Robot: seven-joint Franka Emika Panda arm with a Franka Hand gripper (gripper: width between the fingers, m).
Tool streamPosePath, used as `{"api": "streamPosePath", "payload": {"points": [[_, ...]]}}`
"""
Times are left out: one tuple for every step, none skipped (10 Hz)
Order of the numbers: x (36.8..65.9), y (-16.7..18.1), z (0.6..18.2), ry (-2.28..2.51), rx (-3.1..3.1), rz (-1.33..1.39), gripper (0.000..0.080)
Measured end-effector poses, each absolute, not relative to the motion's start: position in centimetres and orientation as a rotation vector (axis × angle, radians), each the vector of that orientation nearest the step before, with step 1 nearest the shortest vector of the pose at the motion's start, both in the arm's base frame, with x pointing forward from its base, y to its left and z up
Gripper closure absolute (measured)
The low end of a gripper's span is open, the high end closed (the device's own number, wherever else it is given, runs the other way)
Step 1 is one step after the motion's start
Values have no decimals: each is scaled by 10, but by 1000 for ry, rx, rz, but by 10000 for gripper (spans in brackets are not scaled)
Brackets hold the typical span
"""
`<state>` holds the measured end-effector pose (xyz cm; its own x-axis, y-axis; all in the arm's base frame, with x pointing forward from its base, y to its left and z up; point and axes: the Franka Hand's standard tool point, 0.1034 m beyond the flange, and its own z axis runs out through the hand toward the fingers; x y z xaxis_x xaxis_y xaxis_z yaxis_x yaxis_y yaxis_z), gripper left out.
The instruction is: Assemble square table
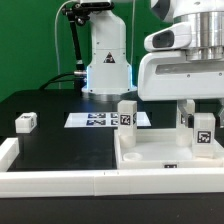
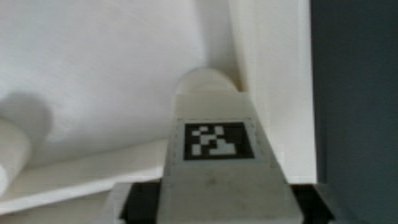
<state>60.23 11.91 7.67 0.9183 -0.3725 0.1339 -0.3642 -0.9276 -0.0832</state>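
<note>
White plastic square tabletop (image 1: 150, 152), tray-like, raised rim, on black table (image 1: 60, 140) at the exterior view's right, tagged first leg (image 1: 127, 113) upright at its back corner, second leg also upright, gripper (image 1: 203, 112) jaws pinching tagged third leg (image 1: 203, 130) standing on it.

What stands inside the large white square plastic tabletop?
Three small white tagged leg blocks stand upright: two free, one in the gripper. How they join the tabletop is hidden beneath them.
</note>
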Motion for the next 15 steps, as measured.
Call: {"api": "streamPosePath", "payload": {"points": [[602,119,76,746,-2979,-223,509],[601,118,76,897,-2935,-219,509],[601,118,76,1022,-2890,-215,509],[601,118,76,1181,-2822,-206,509],[600,119,76,1312,-2758,-197,509],[600,119,76,1413,-2704,-187,509],[600,119,76,1529,-2633,-162,509],[600,118,76,1614,-2568,-147,509],[600,118,76,1670,-2527,-141,509],[600,118,75,1682,-2516,-138,499],[599,118,75,1620,-2559,-141,499],[599,118,75,1571,-2592,-144,319],[599,118,75,1467,-2656,-151,183],[600,118,75,1309,-2747,-164,183],[600,119,75,1148,-2825,-175,157]]}}
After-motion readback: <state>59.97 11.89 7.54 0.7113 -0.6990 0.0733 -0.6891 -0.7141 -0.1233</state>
